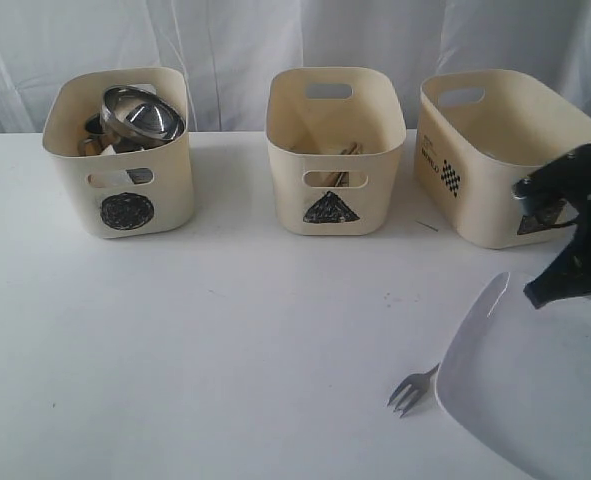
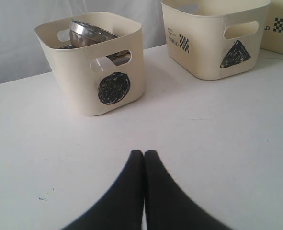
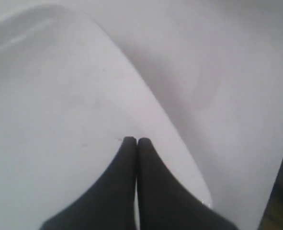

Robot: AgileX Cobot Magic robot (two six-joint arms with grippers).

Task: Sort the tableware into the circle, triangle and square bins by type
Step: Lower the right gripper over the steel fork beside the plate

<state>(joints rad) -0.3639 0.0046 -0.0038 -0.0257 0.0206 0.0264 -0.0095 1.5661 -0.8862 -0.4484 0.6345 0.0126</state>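
The plate (image 1: pixel 515 400) lies at the near right of the table (image 1: pixel 225 330), cut off by the frame, with one rounded corner pointing toward the square bin (image 1: pixel 485 160). The right gripper (image 1: pixel 537 297) hangs over that corner, just inside the rim, jaws pressed together on nothing. The fork (image 1: pixel 412 390) lies just left of the plate, tines toward the near left and handle slanting to the plate's edge. The left gripper (image 2: pixel 144 153) is closed and empty.
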